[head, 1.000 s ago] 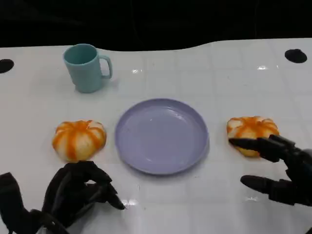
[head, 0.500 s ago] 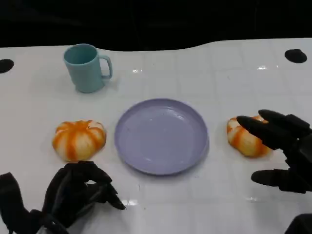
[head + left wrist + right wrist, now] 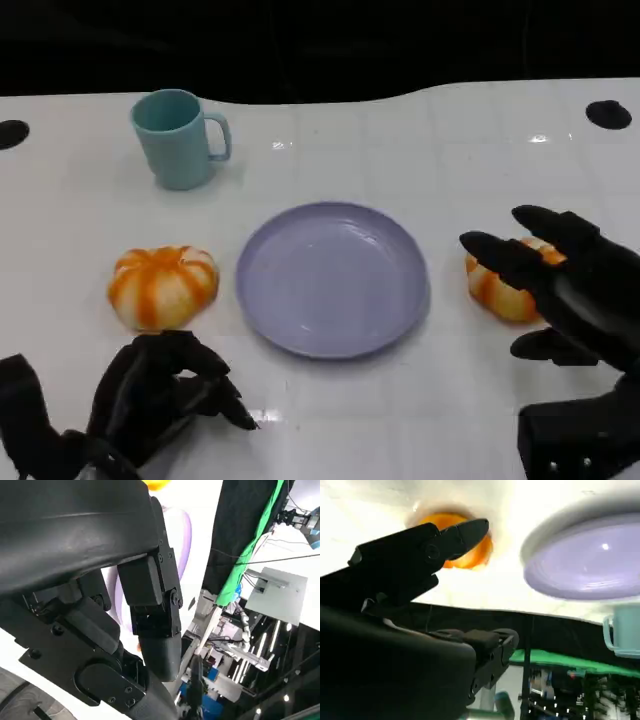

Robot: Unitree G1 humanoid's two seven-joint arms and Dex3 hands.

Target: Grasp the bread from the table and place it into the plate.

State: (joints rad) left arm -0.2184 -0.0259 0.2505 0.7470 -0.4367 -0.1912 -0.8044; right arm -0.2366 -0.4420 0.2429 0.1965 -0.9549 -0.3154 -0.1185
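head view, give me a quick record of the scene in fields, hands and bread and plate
right hand: open, fingers spread over the right bread, not yet closed on it
left hand: curled in, holding nothing, near the table edge
left bread: on the table, left of the plate
plate: purple, nothing on it, between the two breads
mug: teal, upright, behind the left bread
table: white

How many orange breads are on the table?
2. One bread lies left of the purple plate, near the left hand. The other bread lies right of the plate, partly covered by the right hand.
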